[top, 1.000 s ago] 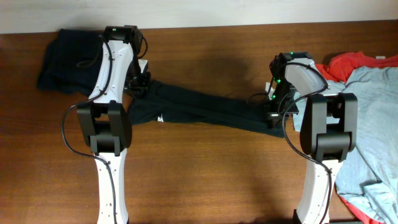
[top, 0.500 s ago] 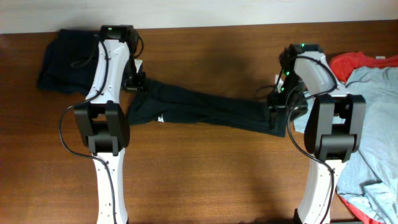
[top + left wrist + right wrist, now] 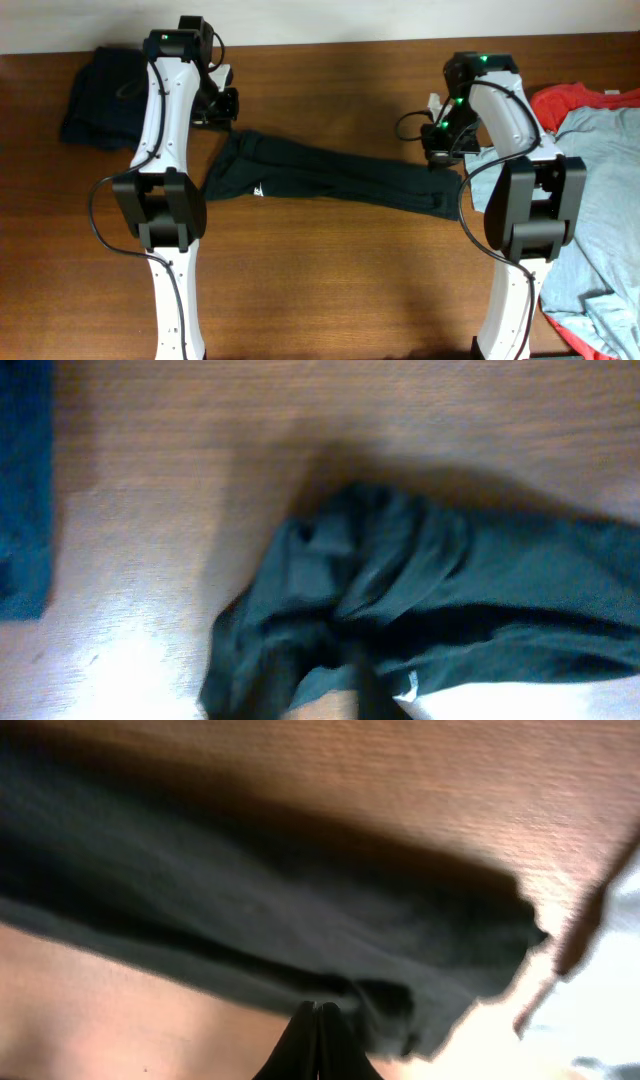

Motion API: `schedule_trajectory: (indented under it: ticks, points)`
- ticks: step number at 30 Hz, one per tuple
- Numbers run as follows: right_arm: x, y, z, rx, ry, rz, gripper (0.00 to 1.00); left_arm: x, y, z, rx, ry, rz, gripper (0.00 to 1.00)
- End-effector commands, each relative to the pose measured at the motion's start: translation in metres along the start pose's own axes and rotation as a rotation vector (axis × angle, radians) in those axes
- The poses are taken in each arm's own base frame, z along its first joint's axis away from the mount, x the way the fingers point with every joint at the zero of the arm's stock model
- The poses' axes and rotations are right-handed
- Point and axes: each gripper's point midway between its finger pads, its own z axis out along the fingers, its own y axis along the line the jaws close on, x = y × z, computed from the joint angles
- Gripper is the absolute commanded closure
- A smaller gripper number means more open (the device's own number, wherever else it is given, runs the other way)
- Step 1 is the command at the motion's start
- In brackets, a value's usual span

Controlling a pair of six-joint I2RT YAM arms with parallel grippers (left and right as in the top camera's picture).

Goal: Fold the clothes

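Observation:
The black T-shirt (image 3: 330, 180) lies stretched in a long band across the middle of the table, its small white label (image 3: 259, 189) near the left end. My left gripper (image 3: 222, 108) hangs behind that left end, apart from the cloth. In the blurred left wrist view its fingers (image 3: 362, 685) show as two dark shapes over the shirt (image 3: 450, 580), slightly open and empty. My right gripper (image 3: 440, 150) is at the shirt's right end. Its tips (image 3: 318, 1015) are pressed together at the edge of the cloth (image 3: 250, 910), and no cloth shows between them.
A dark navy garment (image 3: 100, 95) lies bunched at the back left, also seen in the left wrist view (image 3: 22, 490). A red-orange shirt (image 3: 575, 100) and a light blue-grey shirt (image 3: 600, 200) are heaped along the right side, close to the right arm.
Both grippers have drawn back toward the far side of the table, off the two ends of the black shirt. The shirt stays stretched where it was.

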Motion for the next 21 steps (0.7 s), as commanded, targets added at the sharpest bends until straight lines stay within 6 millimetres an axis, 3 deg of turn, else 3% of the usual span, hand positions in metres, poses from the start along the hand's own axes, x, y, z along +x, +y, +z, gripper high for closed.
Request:
schedule_trajectory:
  ticks: [1,8,15,21]
  points:
    - [0.004,0.008,0.009,-0.026,-0.007,-0.035,0.96,0.002,-0.018,-0.002,0.078,-0.004,0.024,0.95]
    - [0.015,-0.001,0.052,-0.028,0.026,-0.046,0.96,0.008,-0.052,0.009,0.253,0.021,0.096,1.0]
    - [0.023,-0.004,0.07,-0.029,0.043,-0.042,0.96,0.021,-0.053,0.019,0.249,0.079,0.093,0.99]
    - [0.022,-0.004,0.071,-0.029,0.04,-0.043,0.96,0.041,-0.048,0.046,0.238,0.167,0.074,0.99]
